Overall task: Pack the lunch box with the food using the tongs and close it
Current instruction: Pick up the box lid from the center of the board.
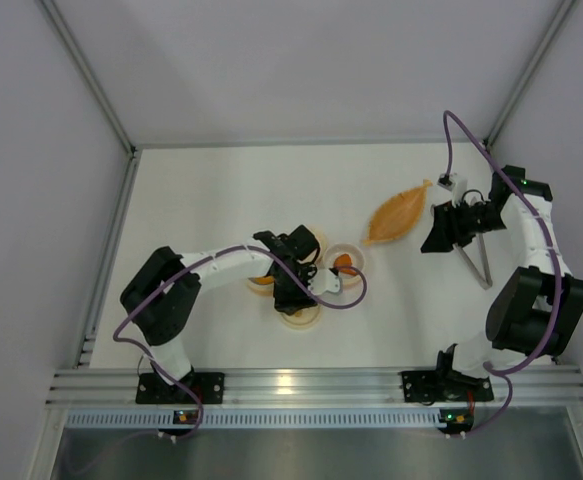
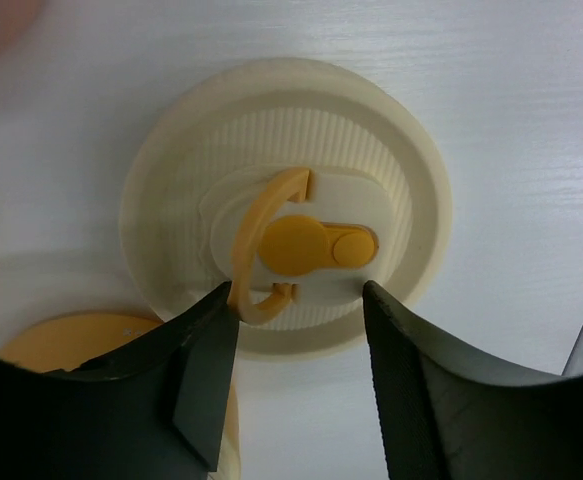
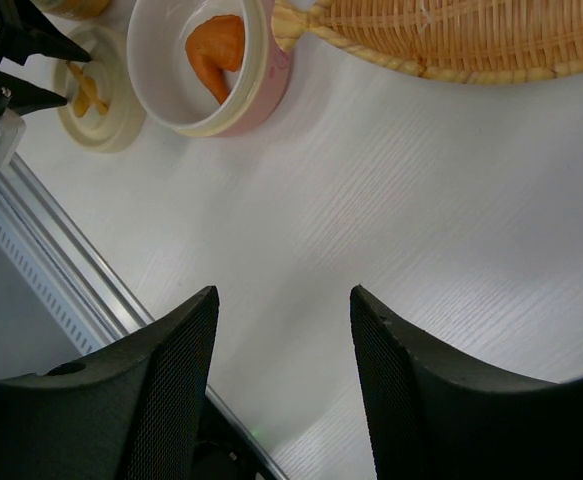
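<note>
A cream lid (image 2: 286, 130) with a yellow-orange ring handle lies flat on the table, also seen from above (image 1: 299, 316). My left gripper (image 2: 298, 295) hangs over its left edge, jaws apart either side of the raised handle plate. The left fingertip (image 2: 221, 305) touches the ring. The yellow-orange tub (image 2: 66, 345) stands just left of it. The pink tub (image 3: 211, 70) holds an orange wedge of food (image 3: 216, 50). The tongs (image 1: 477, 262) lie on the table beside my right gripper (image 1: 439, 232), which is open and holds nothing (image 3: 281, 300).
The orange woven leaf-shaped dish (image 1: 399, 213) lies between the pink tub (image 1: 346, 262) and the right arm. Another cream round piece (image 1: 316, 238) sits just behind the left gripper. The metal front rail (image 3: 61, 270) runs along the table's near edge.
</note>
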`<state>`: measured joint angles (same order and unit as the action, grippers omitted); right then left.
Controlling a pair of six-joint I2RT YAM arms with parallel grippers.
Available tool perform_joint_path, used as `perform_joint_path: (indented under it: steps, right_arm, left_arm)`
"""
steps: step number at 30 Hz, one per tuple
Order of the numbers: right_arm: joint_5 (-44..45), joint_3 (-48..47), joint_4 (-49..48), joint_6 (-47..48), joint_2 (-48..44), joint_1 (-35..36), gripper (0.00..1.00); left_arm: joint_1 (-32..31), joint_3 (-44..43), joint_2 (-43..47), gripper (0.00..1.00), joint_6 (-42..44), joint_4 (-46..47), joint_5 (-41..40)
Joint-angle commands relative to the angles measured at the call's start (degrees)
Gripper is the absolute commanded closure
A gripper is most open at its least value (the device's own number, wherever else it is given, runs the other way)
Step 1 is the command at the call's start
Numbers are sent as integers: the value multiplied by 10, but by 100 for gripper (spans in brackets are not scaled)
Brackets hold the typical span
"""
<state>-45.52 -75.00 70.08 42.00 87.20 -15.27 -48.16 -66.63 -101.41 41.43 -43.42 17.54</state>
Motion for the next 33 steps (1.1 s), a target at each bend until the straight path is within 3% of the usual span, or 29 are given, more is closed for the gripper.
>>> perform_joint_path:
  steps: [1,12,14,18,33]
  right_arm:
    - [-15,3,4,15,-9,-3,45]
    - [-12,5,6,17,-12,-4,46]
    - [-12,6,6,17,-12,-5,46]
    - [-15,7,6,17,-11,-4,45]
    - [-14,7,8,18,-10,-4,45]
  left_arm:
    - [-6,20,12,46,-13,64,-10]
    - [-11,26,29,64,-46,108,-27]
    - [-11,23,31,63,-43,104,-23]
    - [-11,23,36,39,-40,103,-22]
    - [-11,-31,27,44,-47,93,3]
